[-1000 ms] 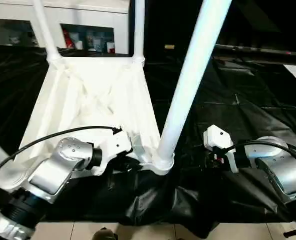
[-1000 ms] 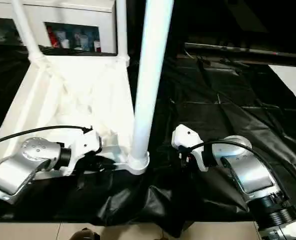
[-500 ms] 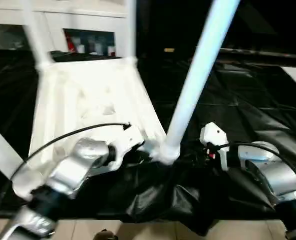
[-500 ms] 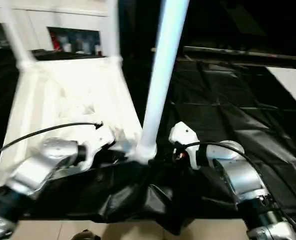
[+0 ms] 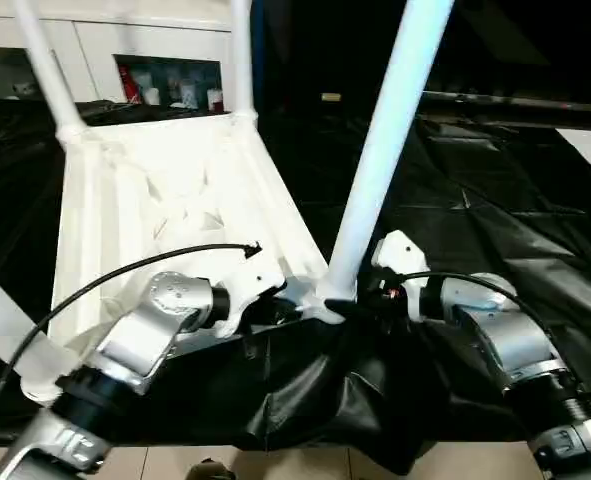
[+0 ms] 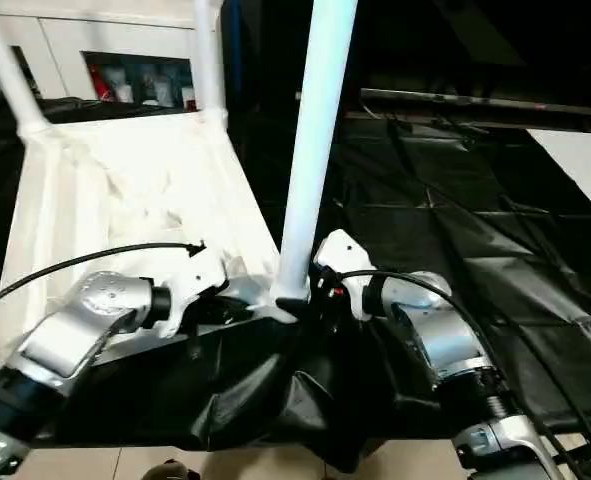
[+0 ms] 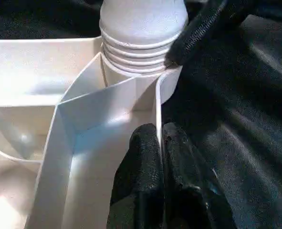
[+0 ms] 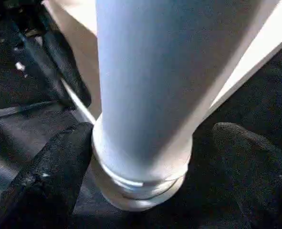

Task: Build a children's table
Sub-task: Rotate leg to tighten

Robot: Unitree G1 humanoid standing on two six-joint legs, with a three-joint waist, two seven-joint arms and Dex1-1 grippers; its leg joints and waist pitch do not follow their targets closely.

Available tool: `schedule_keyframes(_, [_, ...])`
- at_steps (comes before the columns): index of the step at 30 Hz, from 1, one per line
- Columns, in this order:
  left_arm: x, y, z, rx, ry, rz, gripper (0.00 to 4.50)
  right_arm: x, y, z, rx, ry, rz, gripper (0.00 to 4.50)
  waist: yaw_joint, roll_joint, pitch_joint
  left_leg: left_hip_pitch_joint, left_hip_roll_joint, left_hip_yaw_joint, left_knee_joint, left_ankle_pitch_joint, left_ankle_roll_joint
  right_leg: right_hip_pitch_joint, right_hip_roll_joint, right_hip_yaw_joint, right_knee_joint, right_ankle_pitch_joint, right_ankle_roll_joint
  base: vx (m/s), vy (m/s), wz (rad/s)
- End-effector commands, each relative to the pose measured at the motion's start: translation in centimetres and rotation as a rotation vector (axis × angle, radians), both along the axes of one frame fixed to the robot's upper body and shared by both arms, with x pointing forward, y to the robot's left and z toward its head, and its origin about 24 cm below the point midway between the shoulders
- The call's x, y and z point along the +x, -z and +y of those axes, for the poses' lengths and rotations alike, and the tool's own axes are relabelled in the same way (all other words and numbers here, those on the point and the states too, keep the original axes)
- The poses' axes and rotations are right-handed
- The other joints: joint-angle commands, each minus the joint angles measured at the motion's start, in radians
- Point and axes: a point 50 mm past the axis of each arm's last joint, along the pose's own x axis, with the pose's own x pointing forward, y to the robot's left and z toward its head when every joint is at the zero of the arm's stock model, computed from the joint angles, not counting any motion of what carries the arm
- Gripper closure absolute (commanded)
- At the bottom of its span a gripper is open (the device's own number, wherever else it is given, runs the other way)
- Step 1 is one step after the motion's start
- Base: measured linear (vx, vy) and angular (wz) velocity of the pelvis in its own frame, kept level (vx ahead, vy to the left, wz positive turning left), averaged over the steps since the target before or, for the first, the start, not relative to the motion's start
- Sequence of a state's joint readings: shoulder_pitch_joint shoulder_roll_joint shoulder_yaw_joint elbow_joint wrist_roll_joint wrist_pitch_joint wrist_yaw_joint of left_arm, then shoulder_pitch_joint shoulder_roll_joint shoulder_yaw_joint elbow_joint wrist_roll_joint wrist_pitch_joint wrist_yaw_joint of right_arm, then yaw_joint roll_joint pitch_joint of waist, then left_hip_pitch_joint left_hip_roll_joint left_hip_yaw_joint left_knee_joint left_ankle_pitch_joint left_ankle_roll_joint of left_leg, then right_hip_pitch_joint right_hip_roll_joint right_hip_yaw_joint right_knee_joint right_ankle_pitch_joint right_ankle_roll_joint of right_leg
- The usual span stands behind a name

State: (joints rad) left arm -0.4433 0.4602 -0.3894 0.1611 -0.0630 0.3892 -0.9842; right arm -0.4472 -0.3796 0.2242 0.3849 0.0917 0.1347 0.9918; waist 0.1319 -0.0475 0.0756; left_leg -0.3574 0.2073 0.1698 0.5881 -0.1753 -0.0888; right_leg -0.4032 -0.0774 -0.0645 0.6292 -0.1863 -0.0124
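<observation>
Seating leg in socket: left tool pinching top rim, right tool spread, at 3 and 9 o'clock of leg base; next, clamp and twist.

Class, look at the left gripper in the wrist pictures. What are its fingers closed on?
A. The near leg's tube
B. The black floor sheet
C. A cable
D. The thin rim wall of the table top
D: the left gripper has its fingers pinched on the thin rim wall of the table top, beside the near leg.

no readable text, labels, brands, numbers or signs anywhere in these views
</observation>
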Motion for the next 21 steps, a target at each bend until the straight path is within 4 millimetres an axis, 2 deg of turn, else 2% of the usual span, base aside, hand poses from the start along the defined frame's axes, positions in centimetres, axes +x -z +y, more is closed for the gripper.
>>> schedule_keyframes(1, [-0.3,1.0,0.5,0.032,0.002,0.042,4.50,0.4,-0.5,-0.1,0.000,-0.022,-0.012,0.55,-0.002,0.000,-0.059,0.003,0.020,-0.003,-0.076,-0.237,0.016,0.042,-0.063,0.046,-0.087,-0.301,-0.163,0.000,0.000,0.00])
schedule_keyframes(4, [-0.2,1.0,0.7,0.034,0.005,0.042,4.50,0.5,-0.4,-0.1,-0.004,-0.032,-0.005,0.60,-0.003,-0.003,-0.055,0.004,0.020,-0.004,-0.078,-0.266,0.010,0.041,-0.065,0.047,-0.093,-0.358,-0.147,0.000,0.000,0.00])
schedule_keyframes(5, [-0.1,1.0,0.8,0.035,0.006,0.042,4.50,0.5,-0.4,0.0,-0.003,-0.033,-0.005,0.89,-0.003,-0.003,-0.056,0.005,0.020,-0.004,-0.079,-0.266,0.009,0.041,-0.065,0.047,-0.093,-0.363,-0.144,0.000,0.000,0.00])
schedule_keyframes(10, [0.0,0.8,1.0,0.040,0.014,0.041,4.50,0.8,-0.6,0.1,0.026,-0.038,-0.006,1.20,-0.005,-0.006,-0.054,0.005,0.021,-0.005,-0.080,-0.263,0.012,0.039,-0.064,0.047,-0.093,-0.355,-0.148,0.000,0.000,0.00])
schedule_keyframes(11, [0.1,0.8,1.0,0.041,0.014,0.041,4.50,0.8,-0.6,0.2,0.033,-0.044,-0.002,1.42,-0.006,-0.005,-0.054,0.004,0.021,-0.005,-0.081,-0.263,0.012,0.039,-0.064,0.047,-0.092,-0.354,-0.149,0.000,0.000,0.00])
schedule_keyframes(17, [0.0,1.0,1.7,0.052,0.013,0.050,4.50,0.8,-0.4,0.6,0.048,-0.063,0.003,1.70,-0.013,-0.005,-0.051,0.004,0.022,-0.006,-0.083,-0.279,0.009,0.037,-0.065,0.047,-0.096,-0.383,-0.146,0.000,0.000,0.00])
schedule_keyframes(21, [0.1,1.1,1.9,0.045,-0.014,0.054,4.50,1.1,-0.5,1.0,0.097,-0.025,0.002,1.73,-0.017,-0.006,-0.049,0.005,0.022,-0.007,-0.084,-0.293,0.008,0.034,-0.067,0.048,-0.099,-0.414,-0.142,0.000,0.000,0.00])
